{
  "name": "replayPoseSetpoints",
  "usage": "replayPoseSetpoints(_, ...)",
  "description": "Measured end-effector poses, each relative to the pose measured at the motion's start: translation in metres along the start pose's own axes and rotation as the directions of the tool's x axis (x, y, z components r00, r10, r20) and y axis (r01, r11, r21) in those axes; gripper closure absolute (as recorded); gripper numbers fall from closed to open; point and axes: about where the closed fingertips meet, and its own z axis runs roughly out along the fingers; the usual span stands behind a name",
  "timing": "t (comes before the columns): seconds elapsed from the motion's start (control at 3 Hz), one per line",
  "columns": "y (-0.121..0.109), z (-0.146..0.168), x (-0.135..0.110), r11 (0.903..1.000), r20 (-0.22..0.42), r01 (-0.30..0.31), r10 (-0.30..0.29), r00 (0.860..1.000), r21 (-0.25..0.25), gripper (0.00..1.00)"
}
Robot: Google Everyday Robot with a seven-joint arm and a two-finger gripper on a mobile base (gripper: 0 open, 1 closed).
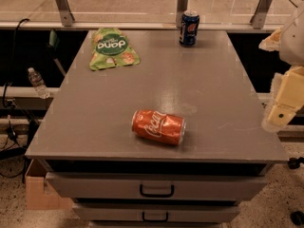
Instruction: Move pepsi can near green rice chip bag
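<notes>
The pepsi can (189,28) stands upright at the far edge of the grey table (213,89), right of centre. The green rice chip bag (113,48) lies flat at the far left of the table, well apart from the can. My gripper (279,118) hangs at the right edge of the view, beside the table's right edge and near its front corner. It is far from both the can and the bag, and nothing shows in it.
An orange-red Coca-Cola can (158,127) lies on its side near the table's front middle. Drawers with dark handles (156,190) sit under the tabletop. A water bottle (37,82) and cables are at the left, and a cardboard box (39,189) is on the floor.
</notes>
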Motion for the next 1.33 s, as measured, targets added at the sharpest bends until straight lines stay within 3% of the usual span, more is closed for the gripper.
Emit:
replayPoseSetpoints(0.33,-0.002,-0.001,-0.002,0.9999,0.013,0.006,-0.006,1.0,0.01,0.0)
replayPoseSetpoints(0.67,-0.021,0.013,-0.013,0.9992,0.063,0.023,-0.025,0.998,0.034,0.0)
replayPoseSetpoints(1.0,-0.084,0.05,-0.04,0.9956,0.195,0.028,-0.045,0.98,0.09,0.0)
replayPoseSetpoints(1.33,-0.161,0.091,-0.066,0.9926,0.305,-0.004,-0.034,0.952,0.122,0.0)
